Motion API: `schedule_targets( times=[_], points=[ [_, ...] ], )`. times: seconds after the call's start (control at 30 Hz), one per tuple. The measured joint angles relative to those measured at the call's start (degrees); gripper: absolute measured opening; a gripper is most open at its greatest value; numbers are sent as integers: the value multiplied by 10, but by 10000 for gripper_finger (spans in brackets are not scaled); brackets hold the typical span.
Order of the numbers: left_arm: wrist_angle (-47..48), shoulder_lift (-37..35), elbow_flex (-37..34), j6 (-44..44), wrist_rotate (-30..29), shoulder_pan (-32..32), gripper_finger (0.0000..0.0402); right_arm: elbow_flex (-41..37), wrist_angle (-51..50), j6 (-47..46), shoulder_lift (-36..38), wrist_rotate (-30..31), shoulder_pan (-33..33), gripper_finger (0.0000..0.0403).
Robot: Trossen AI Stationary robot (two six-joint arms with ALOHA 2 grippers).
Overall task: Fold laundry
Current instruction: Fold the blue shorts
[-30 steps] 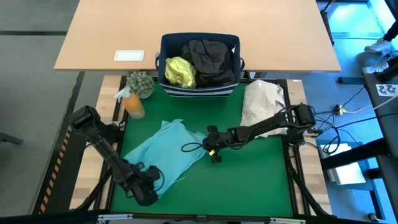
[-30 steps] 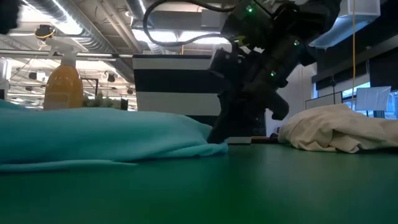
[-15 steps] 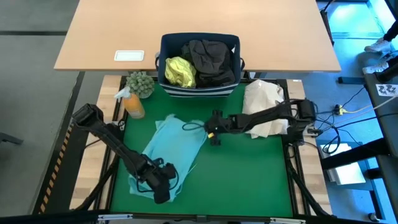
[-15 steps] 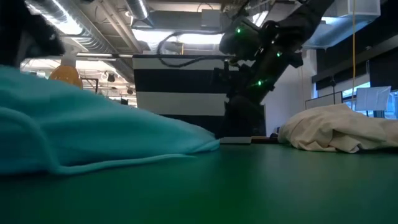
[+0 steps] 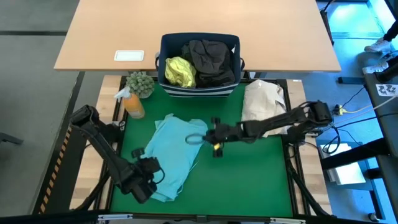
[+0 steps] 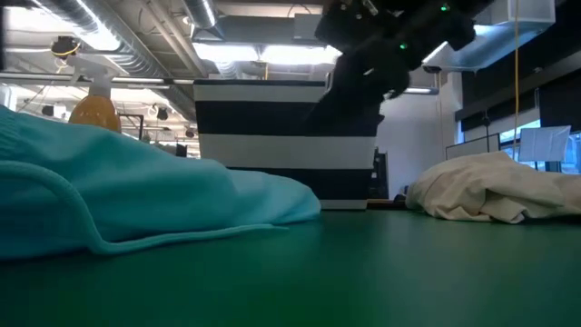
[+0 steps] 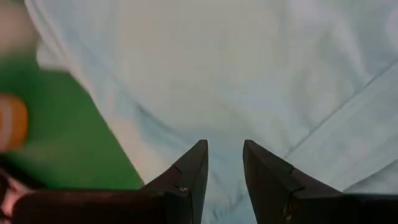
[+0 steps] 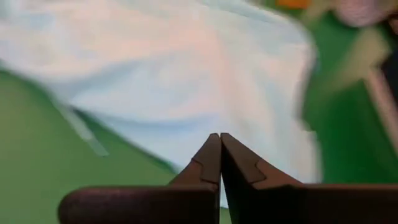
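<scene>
A turquoise garment (image 5: 177, 149) lies on the green mat, left of centre; it also shows in the low view (image 6: 136, 195) and as pale cloth in both wrist views (image 7: 217, 74) (image 8: 174, 68). My left gripper (image 5: 147, 174) (image 7: 224, 149) is open above the garment's near-left part. My right gripper (image 5: 208, 135) (image 8: 221, 140) is shut at the garment's right edge, raised off the mat in the low view (image 6: 363, 54). A yellow-green shirt (image 5: 179, 71) and dark garments (image 5: 211, 61) sit in the bin.
The navy bin (image 5: 199, 91) with its striped base stands at the mat's far edge. A cream bundle (image 5: 264, 102) lies at the far right. An orange spray bottle (image 5: 134, 106) and a small plant (image 5: 140, 82) stand at the far left. Bare mat (image 5: 249, 180) is near right.
My left gripper swept toward the table's right along the near edge, then drew back left. The turquoise garment was swung round and straightened, leaving it smoother and longer from the far side to the near side. My right gripper moved toward the far edge and rose, then came slightly back.
</scene>
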State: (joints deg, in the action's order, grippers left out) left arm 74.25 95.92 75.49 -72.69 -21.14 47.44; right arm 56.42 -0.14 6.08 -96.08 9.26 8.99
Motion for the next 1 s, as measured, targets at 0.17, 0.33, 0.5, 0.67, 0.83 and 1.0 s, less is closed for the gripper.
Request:
schedule_targets(
  times=[0.17,0.33,0.5,0.67,0.83,1.0],
  points=[
    [-3,0,-49,-96,64,33,96,0,31,-27,-42,1,27,7],
    [-52,0,-89,-141,112,43,96,0,57,-35,-89,3,17,7],
    [-192,0,-123,-113,123,26,96,0,62,-44,-120,4,-21,7],
    [-303,2,-133,-21,97,-6,96,0,61,-42,-125,6,-69,7],
    [-392,2,-130,129,70,-46,96,0,61,-28,-125,6,-122,7],
    [-365,-2,-105,192,67,-73,96,0,58,-28,-116,-43,-151,7]
  ],
)
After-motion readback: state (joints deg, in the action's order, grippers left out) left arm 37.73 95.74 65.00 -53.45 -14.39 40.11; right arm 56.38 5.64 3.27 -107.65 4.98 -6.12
